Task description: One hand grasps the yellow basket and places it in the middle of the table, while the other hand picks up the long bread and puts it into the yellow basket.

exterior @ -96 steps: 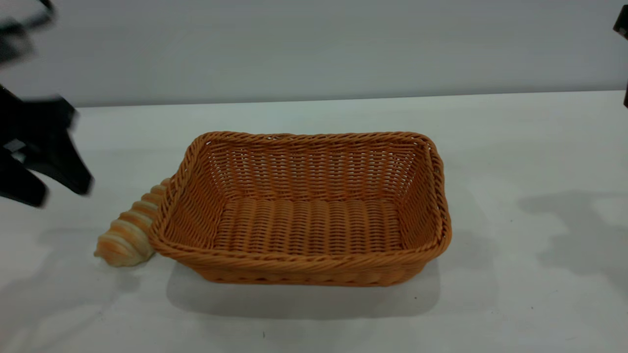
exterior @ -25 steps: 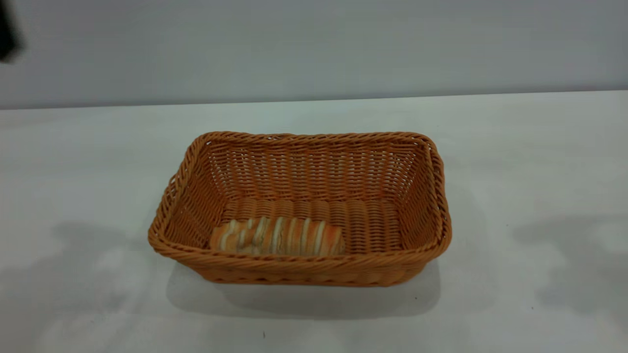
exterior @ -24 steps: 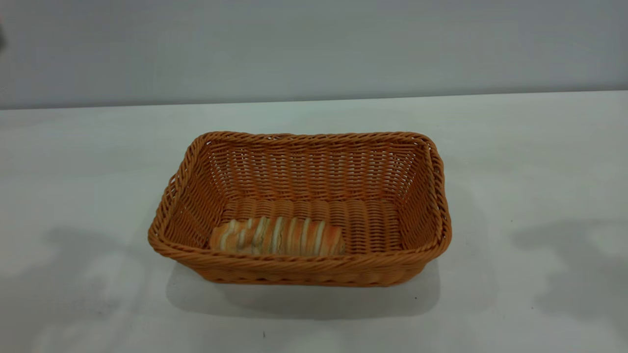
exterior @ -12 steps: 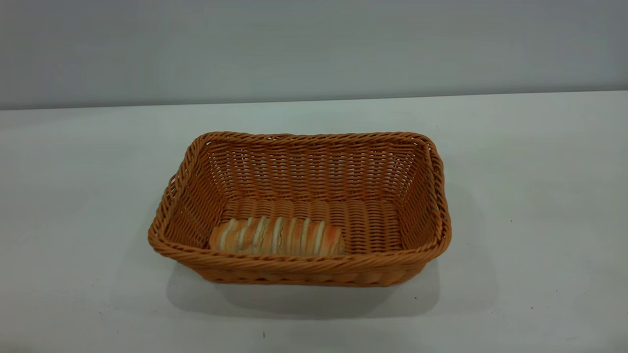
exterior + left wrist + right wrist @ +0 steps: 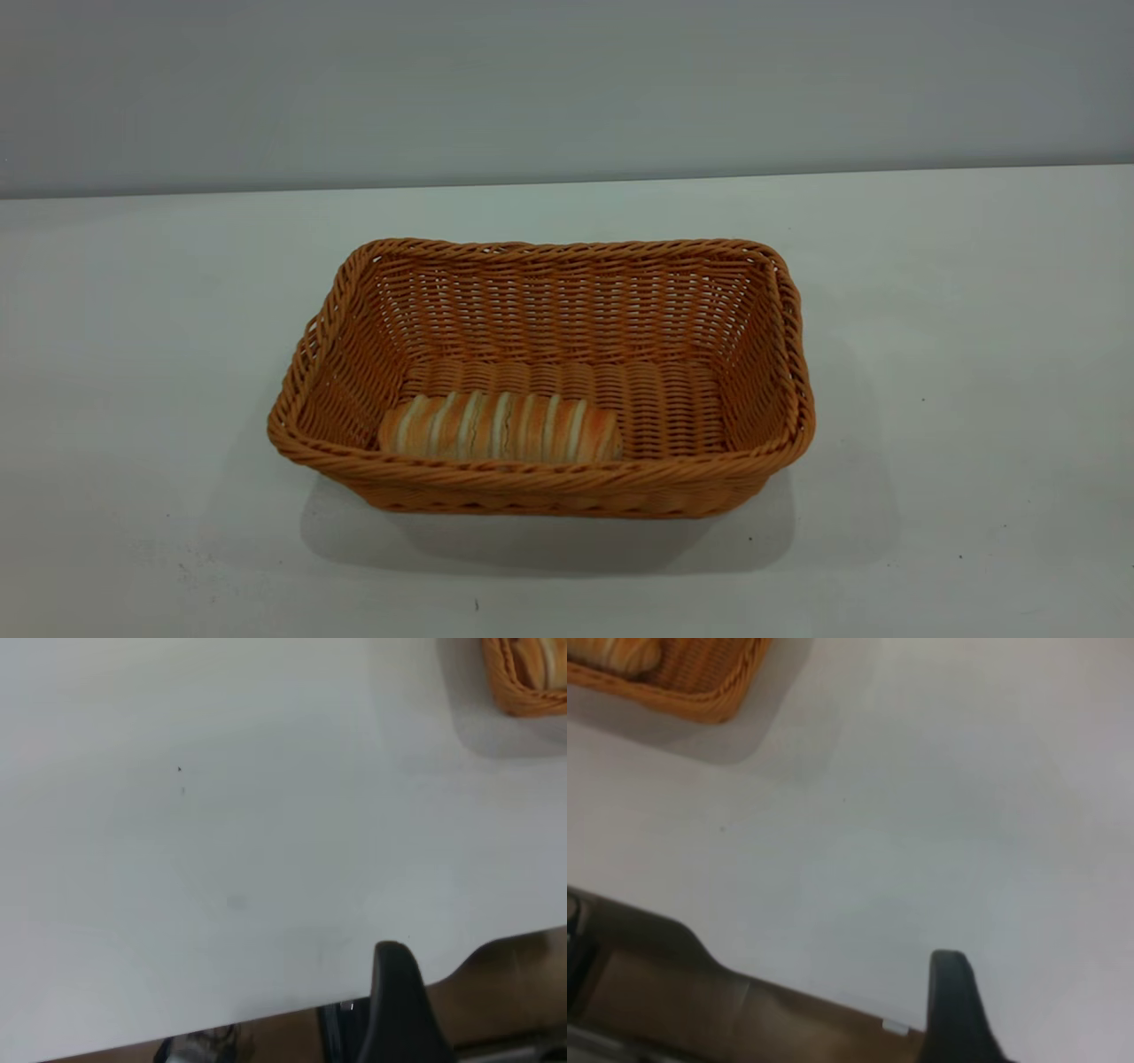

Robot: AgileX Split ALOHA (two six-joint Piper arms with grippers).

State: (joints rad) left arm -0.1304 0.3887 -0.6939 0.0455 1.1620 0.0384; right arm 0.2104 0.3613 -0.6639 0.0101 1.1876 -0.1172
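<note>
I am parking both arms off at the table's (image 5: 974, 292) edges, and to my judgement the job is finished, so the right thing now is staying clear and not bumping anything. The long bread (image 5: 500, 427) is lying flat on the floor of the yellow basket (image 5: 567, 483), against its near wall, and the basket is sitting mid-table. From my left gripper (image 5: 399, 1005) the basket is showing well away across bare tabletop; from my right gripper (image 5: 954, 1010) it is likewise far off. Only one dark finger of each is showing, so I cannot tell whether either is open or closed.
</note>
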